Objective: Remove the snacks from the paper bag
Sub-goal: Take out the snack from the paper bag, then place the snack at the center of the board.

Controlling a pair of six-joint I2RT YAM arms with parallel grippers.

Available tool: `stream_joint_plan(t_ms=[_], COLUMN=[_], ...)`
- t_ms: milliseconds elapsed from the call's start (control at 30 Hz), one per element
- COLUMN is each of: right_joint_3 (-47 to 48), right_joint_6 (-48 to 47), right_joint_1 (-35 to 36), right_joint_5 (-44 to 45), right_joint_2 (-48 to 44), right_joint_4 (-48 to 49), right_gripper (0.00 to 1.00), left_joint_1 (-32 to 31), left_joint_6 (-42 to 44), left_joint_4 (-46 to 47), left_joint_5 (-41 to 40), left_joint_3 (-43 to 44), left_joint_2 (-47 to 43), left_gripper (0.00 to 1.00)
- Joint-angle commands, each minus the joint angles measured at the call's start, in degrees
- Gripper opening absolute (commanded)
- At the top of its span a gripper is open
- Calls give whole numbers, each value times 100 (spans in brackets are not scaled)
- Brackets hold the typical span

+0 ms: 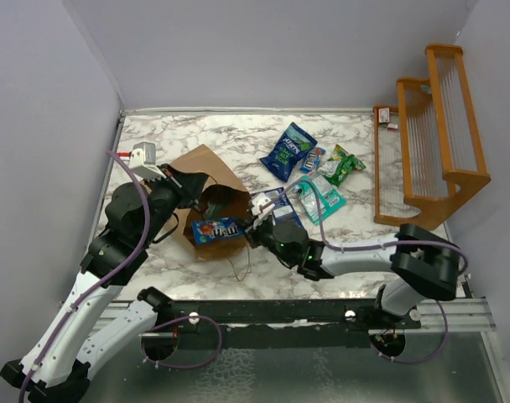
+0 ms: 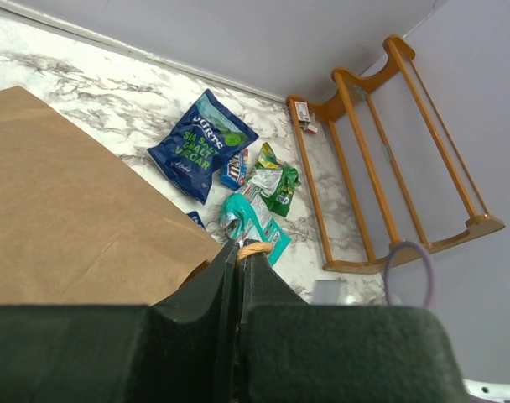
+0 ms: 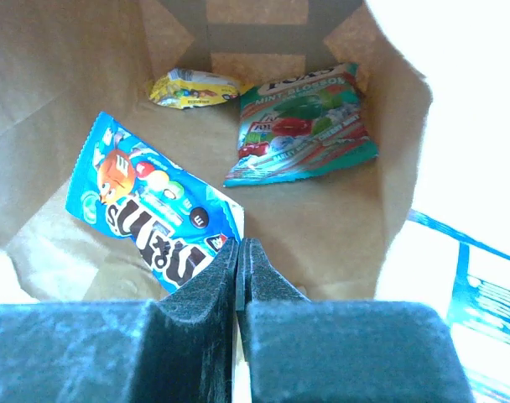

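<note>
Held the paper bag [image 1: 200,164] by its thin handle [image 2: 255,248] in the left claw [image 2: 241,253], squeezed shut on it. Pinched one corner of the blue packet [image 3: 146,210] at the bag's mouth in the right claw [image 3: 240,245], shut on it. Saw a yellow packet [image 3: 192,88] and a teal packet [image 3: 305,126] deeper inside the bag, more snacks [image 1: 288,153] just right of it. Might lose the blue packet from so small a pinch. Might drag the bag along if the handle tore.

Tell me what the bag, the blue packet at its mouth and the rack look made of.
Paper bag: matte brown kraft paper, fold creases. Blue packet: glossy printed film, likely plastic or foil; wrinkled, shiny. Rack: smooth orange wood, perhaps varnished.
</note>
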Motion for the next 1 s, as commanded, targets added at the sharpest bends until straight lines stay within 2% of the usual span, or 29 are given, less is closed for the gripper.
stream_joint_plan(t_ms=[0,300,533,733,900,967], right_joint_3=[-659,-1315,-1196,-1253,-1457,-1394], right_joint_6=[-219,-773,-1370,-1829,-1920,-1588], right_joint_1=[21,17,20,19,-12,-189], right_joint_5=[73,376,1433,2441,3566,3965], right_joint_2=[-1203,-3486,-4788,-4956,-4483,-4141], right_joint_4=[-142,-1180,-1505,-739,72,-62], right_gripper=[1,1,1,1,1,1], left_joint_1=[9,10,10,3,11,11], left_joint_6=[-80,-96,-130,-133,-104,-93], left_joint_4=[52,-16,25,-15,-58,-61], left_joint_5=[-82,-209,-200,-257,-307,-298], left_joint_3=[-15,-54,-73,-75,-27,-23], left_joint_2=[-92,-184,-190,-205,-213,-218], left_gripper=[0,0,0,0,0,0])
